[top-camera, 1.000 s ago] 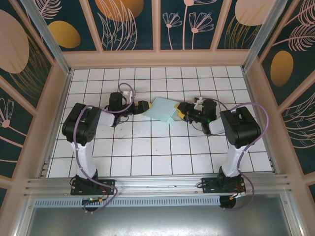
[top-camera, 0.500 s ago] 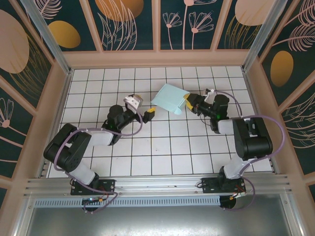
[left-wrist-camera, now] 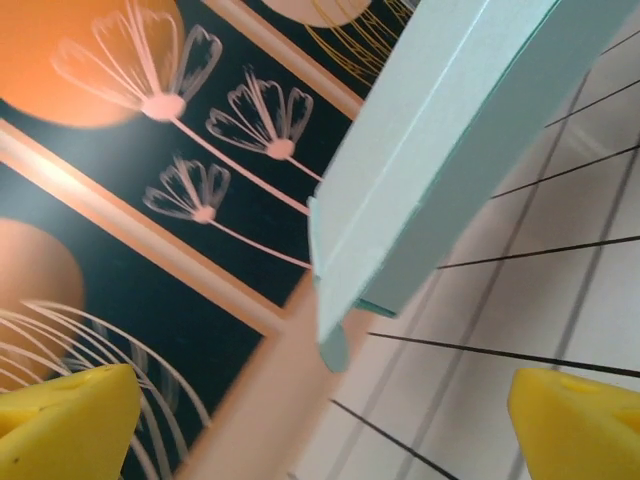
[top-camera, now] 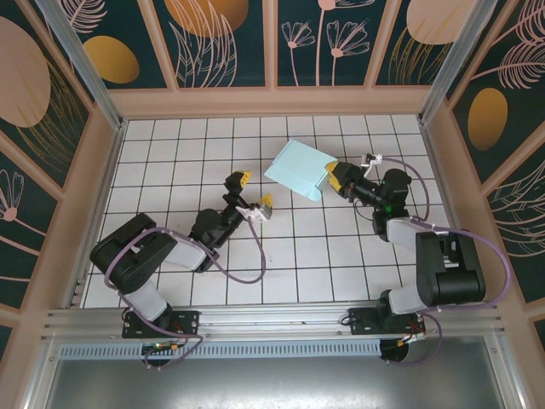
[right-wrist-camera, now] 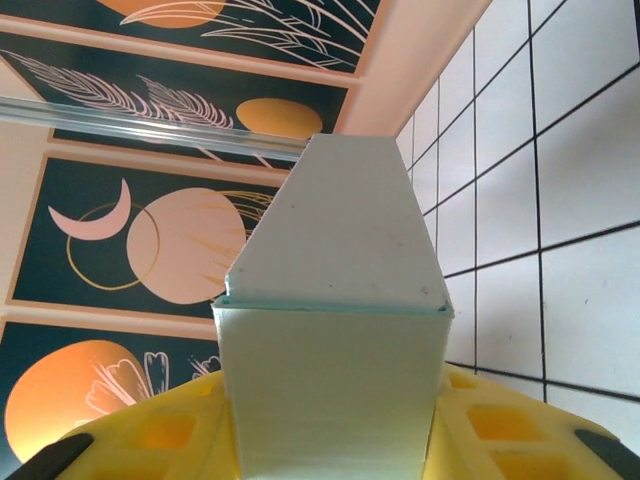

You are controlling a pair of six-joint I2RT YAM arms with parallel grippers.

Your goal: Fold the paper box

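The table is covered with white square tiles parted by thin dark lines. It is bordered on the far, left and right sides by a pale peach frame. The near edge is closed by a metal rail, to which the left base and the right base are bolted. The box is seen over the far tiles, right of the middle. It is not touching the tiles.
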